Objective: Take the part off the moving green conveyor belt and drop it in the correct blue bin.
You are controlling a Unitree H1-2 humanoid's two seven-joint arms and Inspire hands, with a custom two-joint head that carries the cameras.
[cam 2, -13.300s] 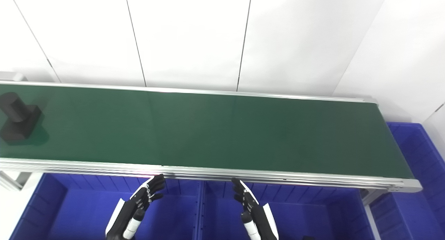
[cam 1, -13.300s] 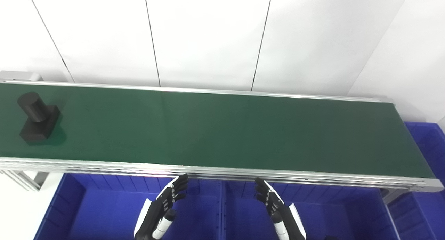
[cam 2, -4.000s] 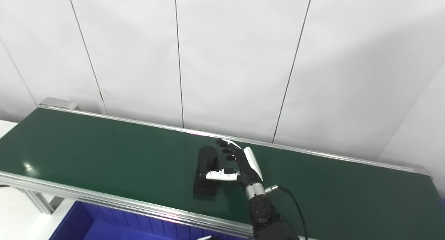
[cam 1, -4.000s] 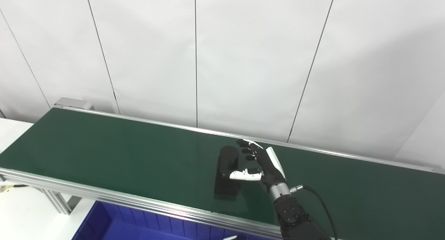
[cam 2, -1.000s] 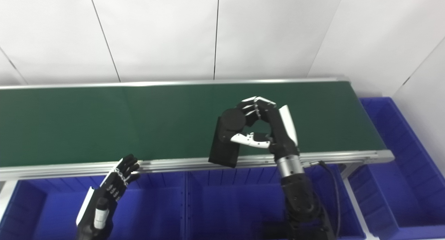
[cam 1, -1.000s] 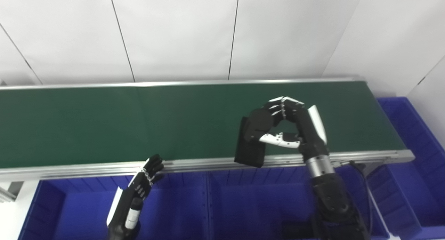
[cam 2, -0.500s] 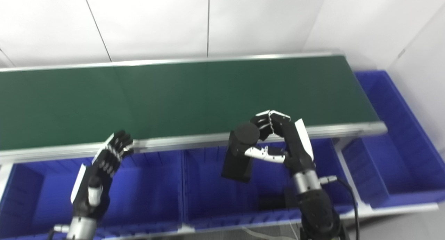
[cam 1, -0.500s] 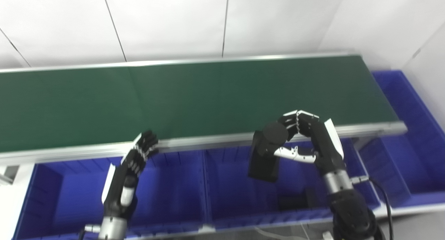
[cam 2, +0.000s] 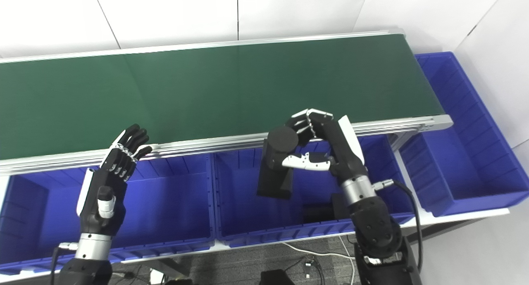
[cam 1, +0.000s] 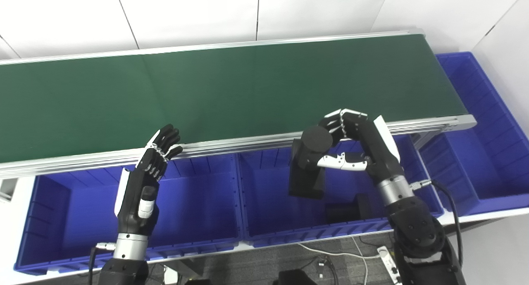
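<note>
Step in hand: carry to drop. The right hand [cam 1: 363, 150] has its fingers [cam 1: 345, 122] and thumb closed round the round boss of the black part [cam 1: 308, 165], which hangs clear of the belt [cam 1: 231, 91], over the middle bin [cam 1: 264, 181]. The part's flat base points down at 6 o'clock, tilted slightly. A second dark part [cam 1: 349, 208] already lies on that bin's floor, at about 4 o'clock from the held one, which suggests this is the correct bin. The left hand [cam 1: 142, 186] waits over the left bin [cam 1: 190, 198], fingers extended close together, holding nothing. The belt shows no other part.

Next move, as judged: open the right fingers over the bin's middle, low enough that the part does not bounce onto the divider wall or strike the part below
</note>
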